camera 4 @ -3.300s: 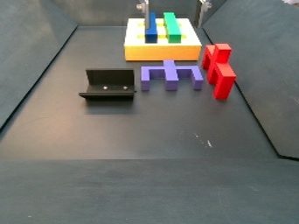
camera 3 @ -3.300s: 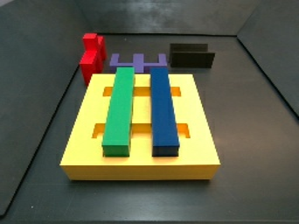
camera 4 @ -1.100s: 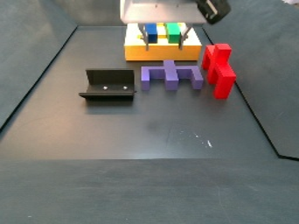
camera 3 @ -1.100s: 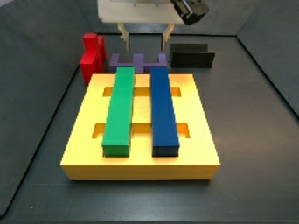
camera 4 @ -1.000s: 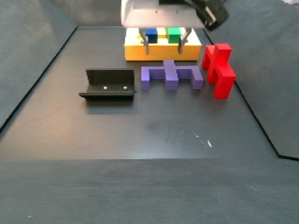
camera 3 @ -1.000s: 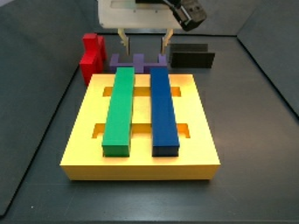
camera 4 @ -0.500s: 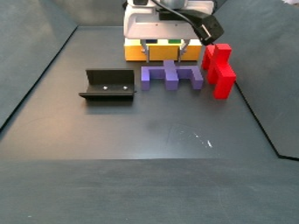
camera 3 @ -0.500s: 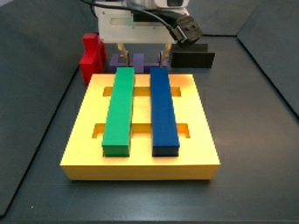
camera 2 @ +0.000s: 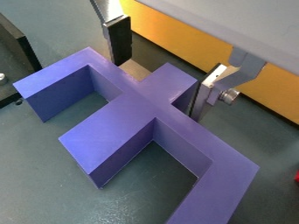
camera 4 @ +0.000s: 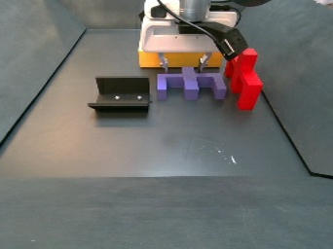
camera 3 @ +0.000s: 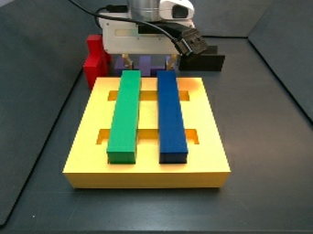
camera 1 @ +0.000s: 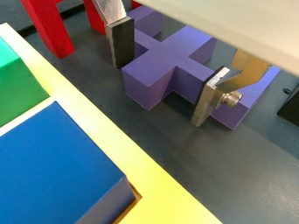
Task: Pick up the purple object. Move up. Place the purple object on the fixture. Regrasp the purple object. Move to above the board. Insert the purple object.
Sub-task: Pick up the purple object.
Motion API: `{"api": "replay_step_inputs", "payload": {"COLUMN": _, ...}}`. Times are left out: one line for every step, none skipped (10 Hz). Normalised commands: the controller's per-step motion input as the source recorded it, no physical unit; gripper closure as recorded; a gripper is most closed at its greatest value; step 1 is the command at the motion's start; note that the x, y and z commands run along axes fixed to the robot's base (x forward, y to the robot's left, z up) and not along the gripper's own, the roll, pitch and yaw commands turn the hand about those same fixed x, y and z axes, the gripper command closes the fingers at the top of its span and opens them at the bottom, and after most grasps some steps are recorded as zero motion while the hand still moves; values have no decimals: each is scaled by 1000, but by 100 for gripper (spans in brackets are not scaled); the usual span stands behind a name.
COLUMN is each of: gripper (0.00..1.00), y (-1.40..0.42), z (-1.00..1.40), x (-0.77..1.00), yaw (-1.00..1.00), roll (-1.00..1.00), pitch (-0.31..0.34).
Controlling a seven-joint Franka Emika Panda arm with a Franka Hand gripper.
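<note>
The gripper (camera 2: 155,67) is hanging low over the purple object (camera 2: 135,118), its open fingers (camera 1: 121,40) straddling the central bar without touching. The purple object is lying on the floor between the red object and the fixture (camera 4: 120,95).

Gripper (camera 2: 156,70): 2 flat silver finger plates (camera 1: 215,96), dark pads on the inner faces, a small screw fitting on each plate. Above them a boxy white hand housing (camera 3: 138,37). Wrist (camera 3: 166,9) grey-white, rounded, with a dark module (camera 4: 232,41) at the side. Black cable (camera 3: 116,6) loops at the top.
</note>
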Motion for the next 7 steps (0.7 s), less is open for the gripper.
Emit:
{"api": "replay_step_inputs", "payload": {"gripper": 0, "y": 0, "z": 0, "x": 0, "yaw": 0, "roll": 7, "pitch": 0}}
{"api": "replay_step_inputs", "payload": {"gripper": 0, "y": 0, "z": -66, "x": 0, "yaw": 0, "roll": 3, "pitch": 0}}
{"api": "replay_step_inputs", "payload": {"gripper": 0, "y": 0, "z": -117, "x": 0, "yaw": 0, "roll": 17, "pitch": 0}}
{"api": "replay_step_inputs", "payload": {"gripper": 0, "y": 0, "z": -114, "x": 0, "yaw": 0, "roll": 16, "pitch": 0}}
{"api": "replay_step_inputs", "payload": {"gripper": 0, "y": 0, "z": -117, "x": 0, "yaw": 0, "roll": 14, "pitch": 0}}
{"api": "replay_step_inputs", "payload": {"gripper": 0, "y": 0, "z": -74, "x": 0, "yaw": 0, "roll": 3, "pitch": 0}}
{"api": "replay_step_inputs", "payload": {"gripper": 0, "y": 0, "z": -63, "x": 0, "yaw": 0, "roll": 0, "pitch": 0}}
